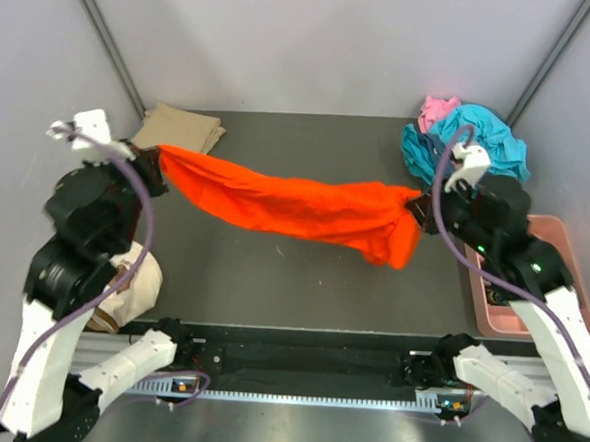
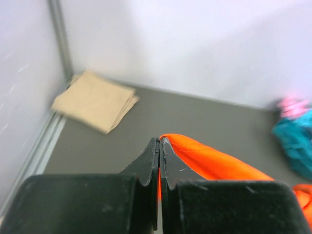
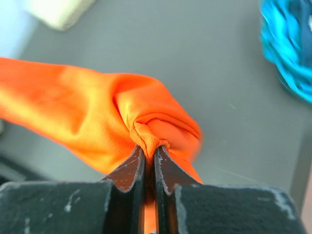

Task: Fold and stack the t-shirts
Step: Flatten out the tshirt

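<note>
Left wrist view first: the left tool (image 2: 159,141) is seen clamped shut, and a thin edge of the orange t-shirt (image 2: 214,163) is pinched between its two dark fingers. From that pinch the bright cloth is carried off to the right, away from the tool.

On the right wrist camera the same story is told. The right tool (image 3: 150,148) is closed tight on a bunched knot of the orange cloth, and the fabric is gathered into wrinkles just above the fingertips before it fans out to the left.

From the top external view, the orange t-shirt is shown stretched as a long, twisted band between the two tools, across the middle of the dark table (image 1: 301,282). A loose fold is left sagging near the right end. Whether that fold touches the table cannot be told.

Further out, a tan t-shirt (image 1: 180,129) is seen lying folded flat in the far left corner, just behind the left tool. In the far right corner, teal t-shirts (image 1: 480,142) are heaped in a crumpled pile, with a pink t-shirt (image 1: 439,110) bunched against their far side. A pink tray (image 1: 491,321) is set at the right edge of the table, partly covered by the right arm. A cream cap-like thing (image 1: 136,286) is lodged beside the left arm, near the front edge.
</note>
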